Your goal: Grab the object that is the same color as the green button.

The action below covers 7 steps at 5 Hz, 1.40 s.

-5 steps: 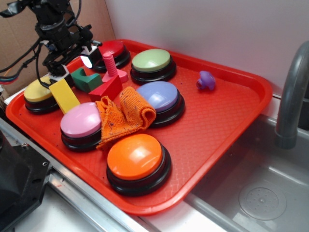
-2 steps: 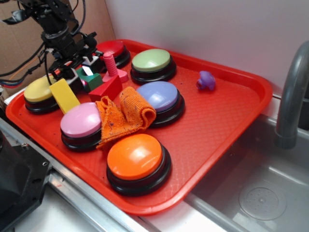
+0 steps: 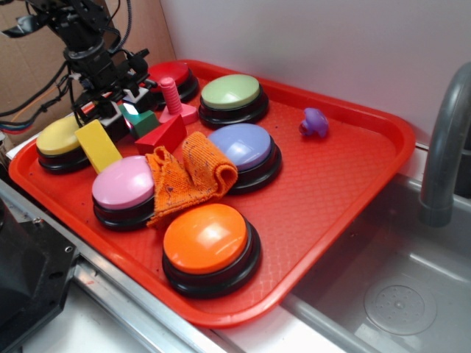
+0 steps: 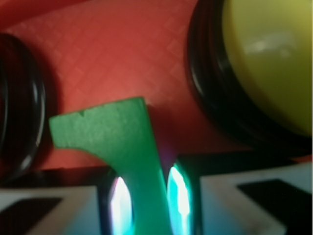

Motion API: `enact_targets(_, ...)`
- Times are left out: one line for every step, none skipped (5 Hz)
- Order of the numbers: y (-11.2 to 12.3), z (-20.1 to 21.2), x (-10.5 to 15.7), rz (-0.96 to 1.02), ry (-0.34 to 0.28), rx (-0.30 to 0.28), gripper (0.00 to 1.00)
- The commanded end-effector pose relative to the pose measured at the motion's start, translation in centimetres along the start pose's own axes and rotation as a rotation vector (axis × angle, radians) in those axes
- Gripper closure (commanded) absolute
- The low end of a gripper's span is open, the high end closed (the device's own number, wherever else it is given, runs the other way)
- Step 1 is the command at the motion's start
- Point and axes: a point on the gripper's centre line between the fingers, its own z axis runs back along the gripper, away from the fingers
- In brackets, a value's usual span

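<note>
Lowered since the earlier frames and now settled over the small dark green wooden block (image 3: 143, 121), with the pincer (image 3: 125, 118) straddling one arm of its notch. Clenched on that arm in the wrist view (image 4: 142, 161), both pads pressing its sides. Block still down on the red plastic tray (image 3: 331, 184), between yellow-domed button (image 3: 57, 140) and red wedge block (image 3: 163, 135). Darker than the pale green domed button (image 3: 231, 93). Likely ready to lift.

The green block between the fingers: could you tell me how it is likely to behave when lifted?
The green block looks rigid, with crisp flat faces, so it probably won't flex. The gripper pinches only one narrow arm, so it may pivot. It is small beside the yellow button, so likely light.
</note>
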Motion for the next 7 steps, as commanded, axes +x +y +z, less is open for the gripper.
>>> enact_targets(-1.0,6.2,-0.5,-0.356,-0.069,-0.059,1.0)
enact_targets(-2.0,9.7,-2.4,-0.61,-0.037,-0.024,1.0)
enact_targets(-2.4,11.9,-4.0,-0.846,0.059,-0.006,1.0)
enact_targets(-2.4,13.7,-5.9,-1.089,0.123,0.025,1.0)
enact_targets(-2.3,14.1,-7.0,-1.224,0.173,0.039,1.0)
enact_targets(-2.1,13.9,-7.6,-1.292,0.195,0.03,1.0)
enact_targets(-2.0,14.1,-7.3,-1.283,0.168,0.042,1.0)
